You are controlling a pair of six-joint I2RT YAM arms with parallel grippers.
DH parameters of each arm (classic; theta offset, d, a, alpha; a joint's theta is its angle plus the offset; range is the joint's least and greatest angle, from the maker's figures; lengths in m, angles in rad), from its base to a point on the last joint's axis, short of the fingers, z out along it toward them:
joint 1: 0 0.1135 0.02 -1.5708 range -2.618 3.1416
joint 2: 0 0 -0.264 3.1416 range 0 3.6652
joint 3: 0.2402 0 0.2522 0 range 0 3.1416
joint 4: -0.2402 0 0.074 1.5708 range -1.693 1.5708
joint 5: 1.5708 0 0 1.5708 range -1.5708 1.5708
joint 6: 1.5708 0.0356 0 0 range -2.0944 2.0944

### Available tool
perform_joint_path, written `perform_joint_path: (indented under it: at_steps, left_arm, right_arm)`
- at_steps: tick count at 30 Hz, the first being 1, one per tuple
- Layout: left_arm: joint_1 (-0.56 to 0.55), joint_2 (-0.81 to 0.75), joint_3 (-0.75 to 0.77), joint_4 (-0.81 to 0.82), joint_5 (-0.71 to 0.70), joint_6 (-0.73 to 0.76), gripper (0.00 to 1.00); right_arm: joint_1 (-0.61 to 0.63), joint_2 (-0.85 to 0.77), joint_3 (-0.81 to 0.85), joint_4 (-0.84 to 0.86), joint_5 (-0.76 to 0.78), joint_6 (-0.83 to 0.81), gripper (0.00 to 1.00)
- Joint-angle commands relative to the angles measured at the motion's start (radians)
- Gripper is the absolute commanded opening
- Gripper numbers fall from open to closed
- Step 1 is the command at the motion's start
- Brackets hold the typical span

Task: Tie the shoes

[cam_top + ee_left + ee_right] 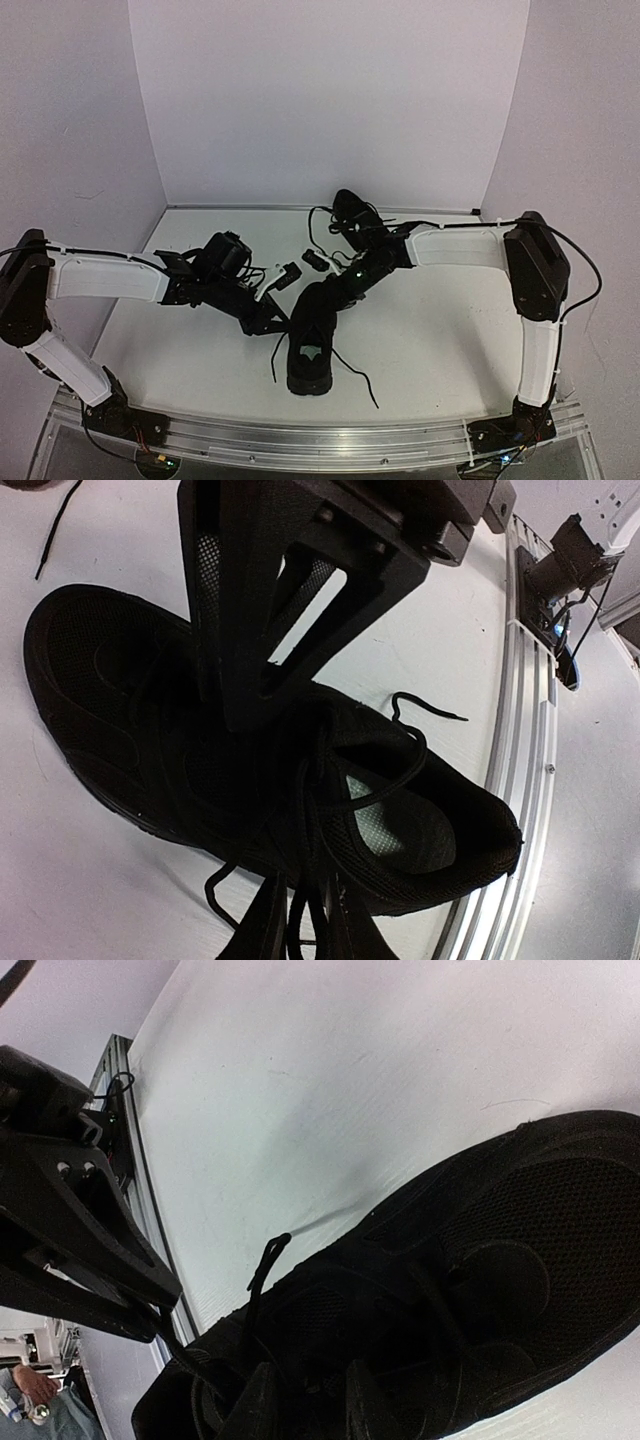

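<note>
The left gripper (272, 318) is set at the near shoe (310, 352), with thin laces (305, 920) running between its fingertips; whether they are clamped cannot be told. This all-black mesh sneaker is laid on the white table (440, 340), heel nearest. The right gripper (338, 292) is held over its front, and its grip likewise cannot be told. The far shoe (352, 213) is seen beyond.

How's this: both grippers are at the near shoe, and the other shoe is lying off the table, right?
Not quite. The left gripper and right gripper are both at the near shoe, but the other shoe lies on the table, toward the back wall. The top external view shows it.
</note>
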State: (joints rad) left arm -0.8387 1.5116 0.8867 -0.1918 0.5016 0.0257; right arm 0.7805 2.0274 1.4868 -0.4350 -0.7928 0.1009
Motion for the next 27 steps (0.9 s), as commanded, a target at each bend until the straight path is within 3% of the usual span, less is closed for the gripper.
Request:
perform_joint_path:
  at_steps: [1,9,17,19,23,27]
  left_arm:
    - [0.003,0.008,-0.007,0.019,-0.006,-0.006,0.16]
    - [0.003,0.020,-0.011,0.024,-0.008,-0.010,0.15]
    - [0.002,0.031,-0.004,0.024,-0.005,-0.004,0.15]
    - [0.003,0.032,-0.002,0.021,-0.006,-0.001,0.14]
    - [0.003,0.036,-0.002,0.020,-0.008,0.000,0.14]
    - [0.003,0.040,0.000,0.020,-0.011,0.002,0.14]
  right_arm:
    - [0.014,-0.042,0.031,-0.031,-0.041,-0.026,0.10]
    - [0.013,-0.091,0.030,-0.031,-0.046,-0.027,0.00]
    - [0.013,-0.095,0.039,-0.034,-0.008,-0.025,0.01]
    - [0.013,-0.084,0.047,-0.041,0.017,-0.020,0.04]
    - [0.014,-0.045,0.077,-0.073,0.034,-0.021,0.23]
    - [0.014,-0.031,0.075,-0.085,0.014,-0.031,0.28]
